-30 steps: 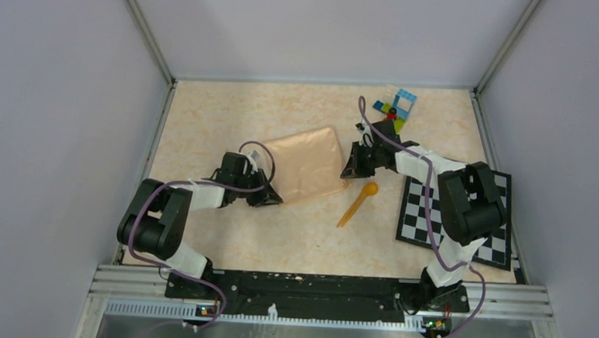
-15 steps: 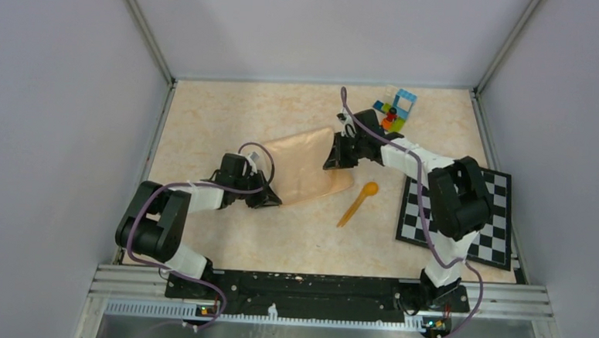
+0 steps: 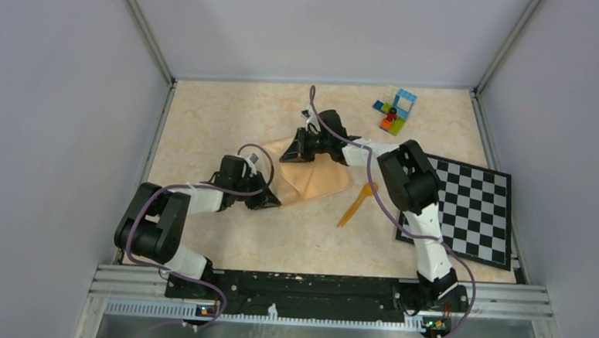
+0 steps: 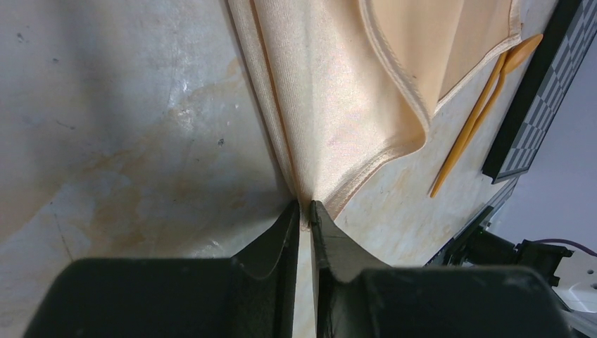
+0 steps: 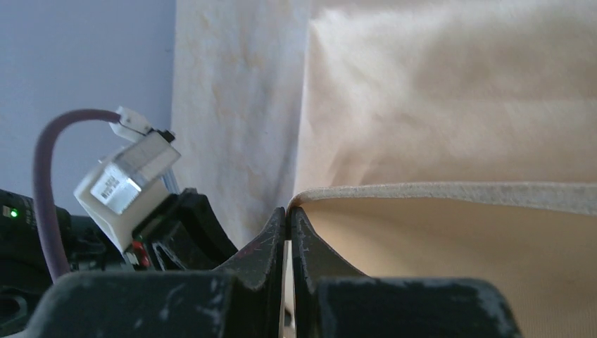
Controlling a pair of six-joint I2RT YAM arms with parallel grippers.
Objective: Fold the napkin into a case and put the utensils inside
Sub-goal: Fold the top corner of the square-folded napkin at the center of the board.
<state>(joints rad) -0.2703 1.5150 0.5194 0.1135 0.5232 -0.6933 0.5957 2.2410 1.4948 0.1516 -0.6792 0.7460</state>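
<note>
The peach-tan napkin [image 3: 321, 176] lies mid-table, its right part lifted and folded over leftward. My left gripper [image 3: 267, 201] is shut on the napkin's near-left corner [image 4: 304, 204], low at the table. My right gripper [image 3: 288, 157] is shut on a hemmed corner [image 5: 290, 206] and holds it raised above the cloth's left part [image 5: 450, 105]. The orange spoon [image 3: 366, 189] and knife [image 3: 349, 213] lie together just right of the napkin; both show in the left wrist view [image 4: 486, 84].
A black-and-white checkered board [image 3: 464, 209] lies at the right, its edge in the left wrist view [image 4: 535, 84]. Multicoloured toy bricks [image 3: 395, 110] sit at the back right. Grey walls enclose the table.
My right gripper has carried its napkin corner leftward across the cloth, folding the right part over. The checkered board is uncovered as the arm swung away. My left gripper has stayed put.
</note>
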